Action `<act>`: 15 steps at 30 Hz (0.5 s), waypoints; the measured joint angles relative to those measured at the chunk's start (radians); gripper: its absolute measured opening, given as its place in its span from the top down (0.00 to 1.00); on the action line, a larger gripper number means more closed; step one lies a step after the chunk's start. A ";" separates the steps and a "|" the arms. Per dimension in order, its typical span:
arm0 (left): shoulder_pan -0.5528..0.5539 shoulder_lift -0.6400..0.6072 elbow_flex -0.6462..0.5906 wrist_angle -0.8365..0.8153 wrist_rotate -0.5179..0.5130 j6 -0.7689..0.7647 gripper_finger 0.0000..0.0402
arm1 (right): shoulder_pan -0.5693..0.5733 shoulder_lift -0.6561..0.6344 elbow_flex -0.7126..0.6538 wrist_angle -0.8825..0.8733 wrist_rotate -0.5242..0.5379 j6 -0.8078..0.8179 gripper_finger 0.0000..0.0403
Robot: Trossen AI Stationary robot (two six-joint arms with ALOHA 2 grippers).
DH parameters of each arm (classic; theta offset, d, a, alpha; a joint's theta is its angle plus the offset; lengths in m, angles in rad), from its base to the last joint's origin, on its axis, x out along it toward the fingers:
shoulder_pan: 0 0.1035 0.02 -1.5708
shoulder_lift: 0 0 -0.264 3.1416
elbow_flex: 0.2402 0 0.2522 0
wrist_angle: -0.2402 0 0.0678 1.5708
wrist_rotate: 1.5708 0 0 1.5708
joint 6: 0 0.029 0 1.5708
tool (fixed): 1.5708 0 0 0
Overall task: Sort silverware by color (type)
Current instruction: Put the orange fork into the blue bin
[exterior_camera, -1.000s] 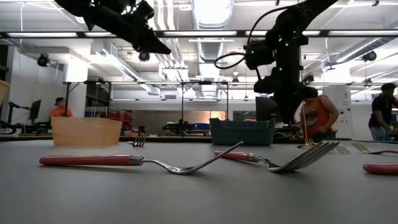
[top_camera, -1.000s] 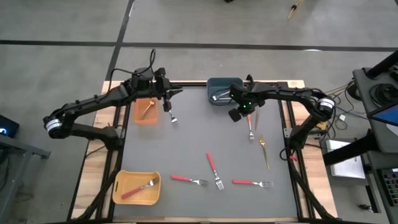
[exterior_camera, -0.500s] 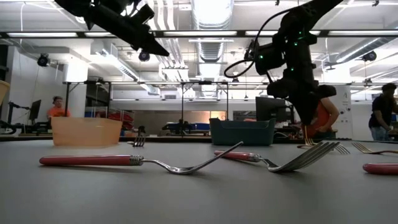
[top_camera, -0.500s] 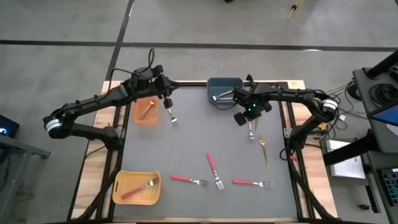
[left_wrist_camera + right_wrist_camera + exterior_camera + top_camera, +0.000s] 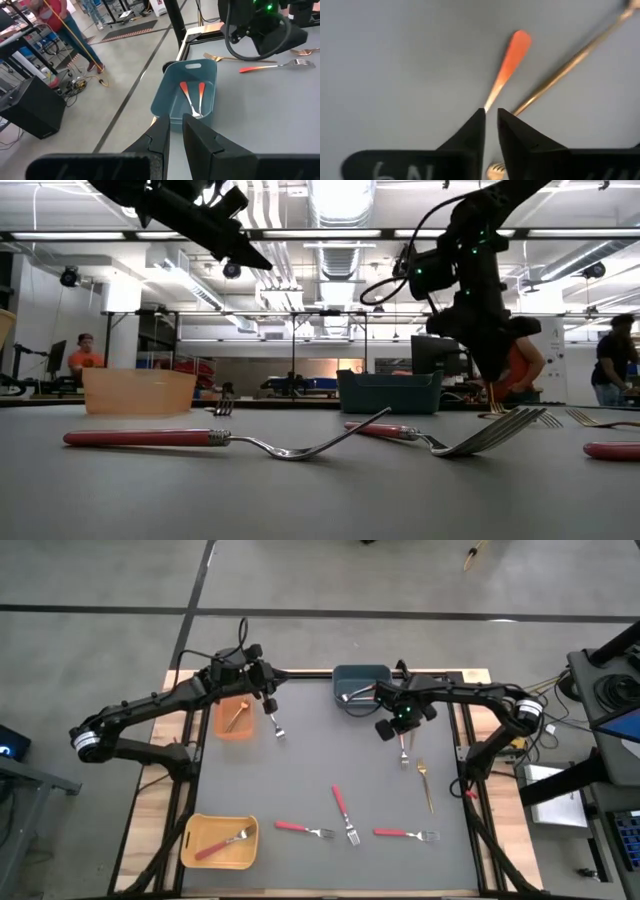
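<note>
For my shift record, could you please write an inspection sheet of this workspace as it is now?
Surface: dark grey mat, wooden table edges.
Job's things: three red-handled forks near the front; orange-handled fork and gold fork on the right; two forks in the blue-grey bin; one each in the orange bin and yellow bin.
Clutter: nothing seen.
Grippers: left gripper beside the orange bin, narrowly parted; right gripper over the orange-handled fork, narrow gap.
Cables: black cables along both arms.
Surroundings: people in the room behind.

grey table (image 5: 300, 780) — forks (image 5: 345, 815), bins (image 5: 220, 840)
</note>
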 joint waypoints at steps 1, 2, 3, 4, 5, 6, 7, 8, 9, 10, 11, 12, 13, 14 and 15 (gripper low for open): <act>0.000 0.000 0.000 0.000 0.000 0.000 0.92 | 0.000 0.003 -0.002 0.000 0.016 0.008 0.85; 0.000 0.000 0.000 0.000 0.000 0.000 0.92 | 0.000 0.009 -0.003 0.000 0.021 0.016 0.82; 0.000 0.000 0.000 0.000 0.000 0.000 0.92 | 0.000 0.014 -0.003 0.001 0.020 0.018 0.79; 0.000 0.000 0.000 0.000 0.000 0.000 0.92 | 0.000 0.017 -0.003 0.002 0.019 0.018 0.76; 0.000 0.000 0.000 0.000 0.000 0.000 0.92 | 0.000 0.020 -0.003 0.002 0.019 0.018 0.73; 0.000 0.000 0.000 0.000 0.000 0.000 0.92 | 0.000 0.023 -0.003 0.004 0.017 0.019 0.70; 0.000 0.000 0.000 0.000 0.000 0.000 0.91 | 0.000 0.027 -0.003 0.005 0.017 0.019 0.66; 0.000 0.000 0.000 0.000 0.000 0.000 0.91 | 0.000 0.030 -0.003 0.005 0.017 0.019 0.64; 0.000 0.000 0.000 0.000 0.000 0.000 0.91 | 0.000 0.035 -0.003 0.006 0.017 0.019 0.61; 0.000 0.000 0.000 0.000 0.000 0.000 0.91 | 0.000 0.038 -0.003 0.008 0.016 0.019 0.59; 0.000 0.000 0.000 0.000 0.000 0.000 0.91 | 0.000 0.042 -0.003 0.009 0.016 0.019 0.57; 0.000 0.000 0.000 0.000 0.000 0.000 0.91 | 0.000 0.046 -0.003 0.009 0.016 0.019 0.56; 0.000 0.000 0.000 0.000 0.000 0.000 0.91 | 0.000 0.049 -0.003 0.010 0.017 0.019 0.55; 0.000 0.000 0.000 -0.001 0.000 -0.001 0.91 | 0.000 0.055 -0.003 0.013 0.017 0.019 0.54; 0.000 0.000 0.000 0.000 0.000 -0.002 0.91 | 0.000 0.061 -0.004 0.021 0.017 0.018 0.54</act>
